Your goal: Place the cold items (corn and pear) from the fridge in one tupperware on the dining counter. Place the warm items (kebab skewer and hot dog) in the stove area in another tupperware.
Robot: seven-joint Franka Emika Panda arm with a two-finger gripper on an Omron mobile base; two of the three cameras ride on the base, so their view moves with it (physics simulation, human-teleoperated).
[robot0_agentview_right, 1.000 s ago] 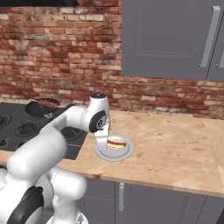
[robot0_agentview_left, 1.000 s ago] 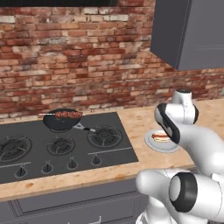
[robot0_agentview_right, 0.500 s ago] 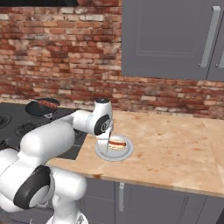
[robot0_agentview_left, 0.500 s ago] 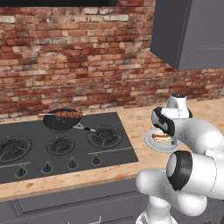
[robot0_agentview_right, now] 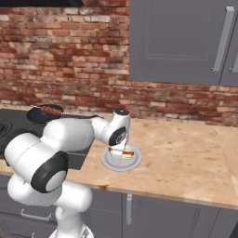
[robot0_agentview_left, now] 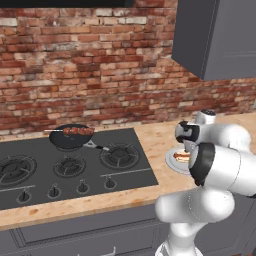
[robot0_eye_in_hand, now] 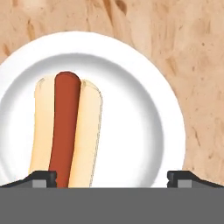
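The hot dog (robot0_eye_in_hand: 65, 131), a tan bun with a red sausage, lies on a white plate (robot0_eye_in_hand: 140, 122) on the wood-grain counter right of the stove. My gripper (robot0_eye_in_hand: 112, 177) hangs just above the plate, open, with nothing between its fingers. The bun sits toward the left fingertip (robot0_eye_in_hand: 41, 178). From the base, the gripper (robot0_agentview_right: 122, 149) points down over the hot dog (robot0_agentview_right: 128, 154) and plate (robot0_agentview_right: 122, 163); the hot dog (robot0_agentview_left: 181, 156) peeks out beside my arm. The kebab skewer (robot0_agentview_left: 78, 131) rests across a dark pan (robot0_agentview_left: 70, 141) on the stove, far to the gripper's left.
The black gas stove (robot0_agentview_left: 65, 170) with its knobs lies left of the plate. A brick wall (robot0_agentview_left: 100, 75) runs behind the counter and dark grey cabinets (robot0_agentview_right: 186, 42) hang above. Bare counter (robot0_agentview_right: 186, 162) stretches right of the plate.
The hand has shifted a little to the right and settled lower over the plate, and the elbow has swung forward. The jaws have stayed open. The hot dog and kebab have not moved.
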